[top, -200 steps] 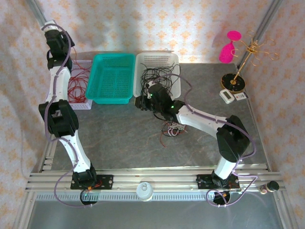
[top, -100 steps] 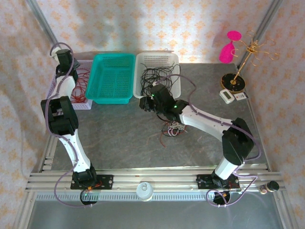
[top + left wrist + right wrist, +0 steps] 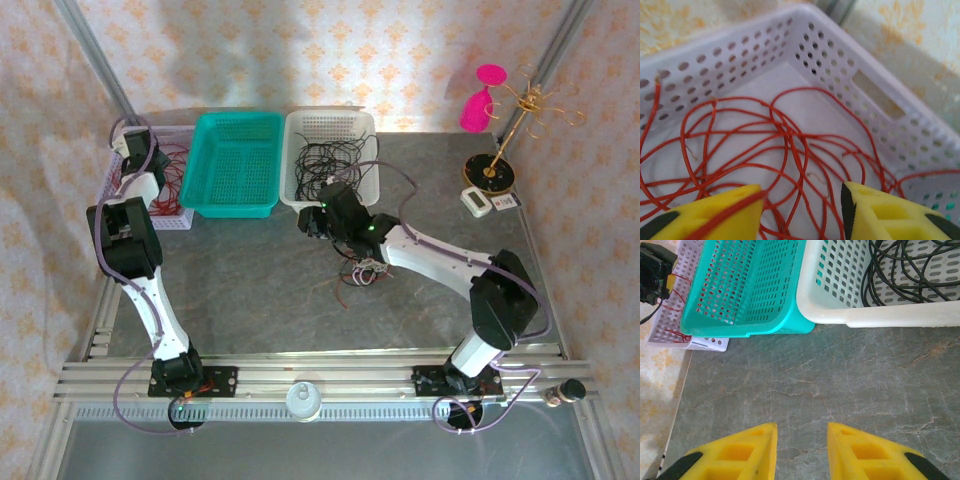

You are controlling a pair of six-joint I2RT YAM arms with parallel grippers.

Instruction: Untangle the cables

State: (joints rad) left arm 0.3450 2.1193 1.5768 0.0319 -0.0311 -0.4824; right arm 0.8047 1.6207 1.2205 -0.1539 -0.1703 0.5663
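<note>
The left pincer [image 3: 800,215] is over the pale purple basket [image 3: 880,100] at the far left of the table. Its two yellow fingers [image 3: 710,215] are wide apart and nothing is squeezed between them. The red cables [image 3: 765,135] lie in loose loops on the basket floor right under it. One red strand runs slantwise across the face of the left finger, but I cannot tell if it hangs on the finger or just lies in front of it. The bottom edge of the picture cuts off the lower part of both fingers. The right pincer [image 3: 801,450] is above the bare grey table [image 3: 850,375], just in front of the green basket [image 3: 740,285] and the white basket [image 3: 890,315]. Its fingers are a little way apart with nothing in the gap, and they touch no cable. The black cables [image 3: 900,270] are coiled in the white basket. From above, a small clump of cables [image 3: 362,270] sits on the table beside the right arm. The arm covers part of it. It has some red and white strands, but it is too small to tell them apart.
</note>
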